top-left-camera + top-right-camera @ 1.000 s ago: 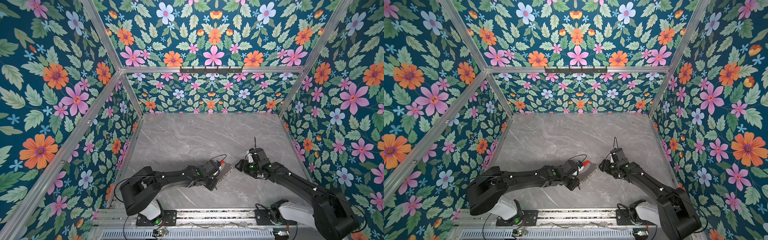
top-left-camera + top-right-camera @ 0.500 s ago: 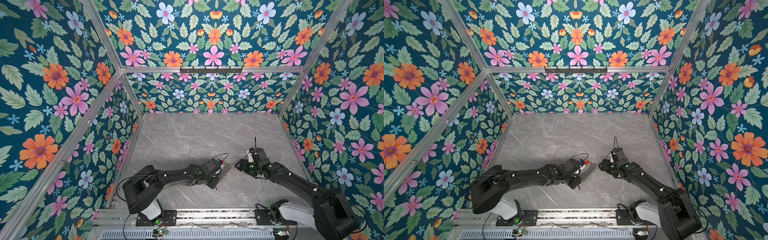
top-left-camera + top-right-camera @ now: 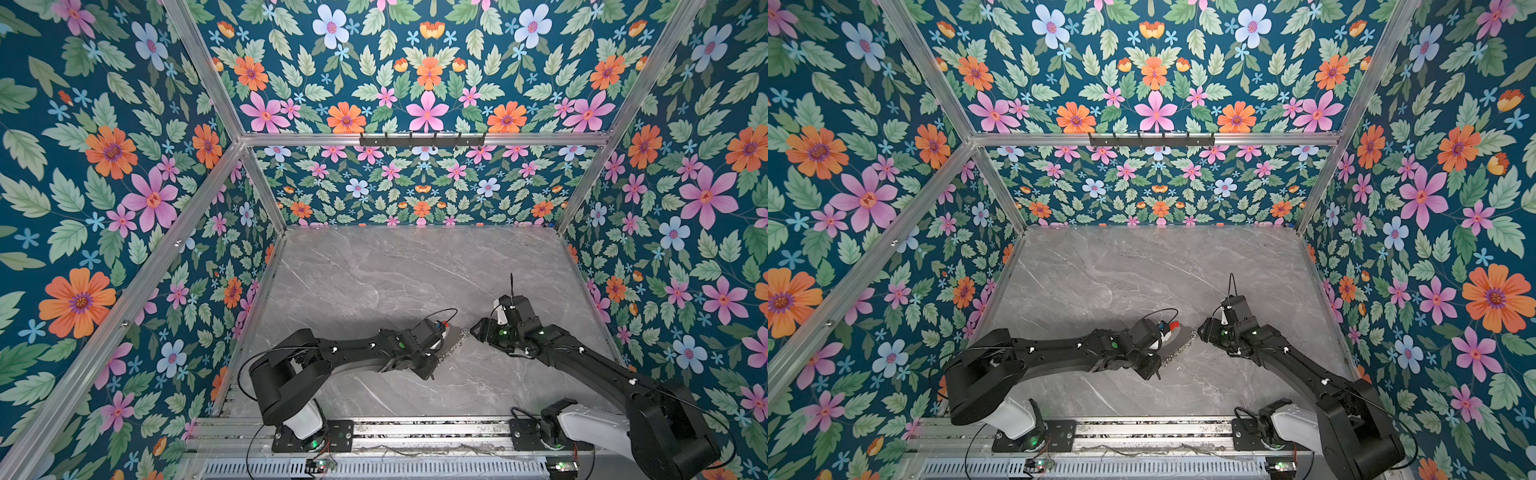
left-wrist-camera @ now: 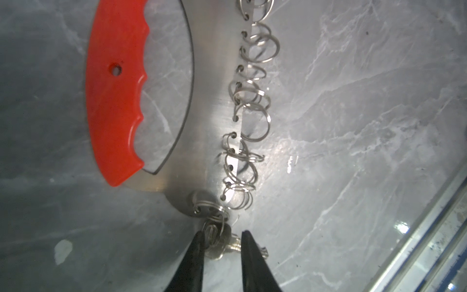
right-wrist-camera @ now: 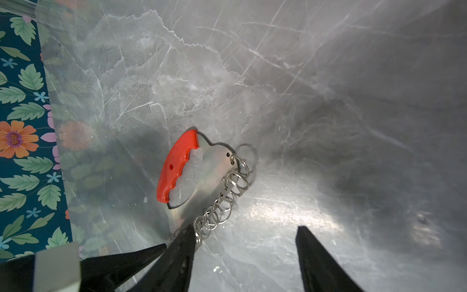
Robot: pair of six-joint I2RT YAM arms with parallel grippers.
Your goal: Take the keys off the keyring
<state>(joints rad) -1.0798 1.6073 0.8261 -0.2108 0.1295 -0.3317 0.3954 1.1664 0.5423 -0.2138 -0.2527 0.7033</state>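
1. Rail (image 3: 415, 430) of bare metal lies nearest, on the near side of the keyring (image 4: 209, 101); both black arms are mounted on it.
2. At the keyring's near tip sits the left pincer (image 4: 222, 235). Its two black fingers (image 4: 194, 257) stand narrowly apart with the key (image 4: 217, 249) between them. One finger touches the key's head, but I cannot tell whether the key is clamped.
3. The key lies on the grey marble bench (image 4: 353, 126), hung by a small split ring from a hole in the keyring's near tip.
4. The keyring lies flat on the bench, between the two pincers in both top views. Its red strip (image 4: 113, 101) follows the inner curve on the left arm's side. The silver loops (image 4: 255, 101) fringe the outer edge on the right arm's side.
5. Just beside the keyring's far end, on the loop side, is the right pincer (image 5: 243, 227). Its jaws are wide apart and hold nothing. In the right wrist view one finger (image 5: 182, 252) overlaps the loops; whether it touches them I cannot tell.
6. Beyond the keyring, bare bench runs to the floral back wall (image 3: 415, 187).
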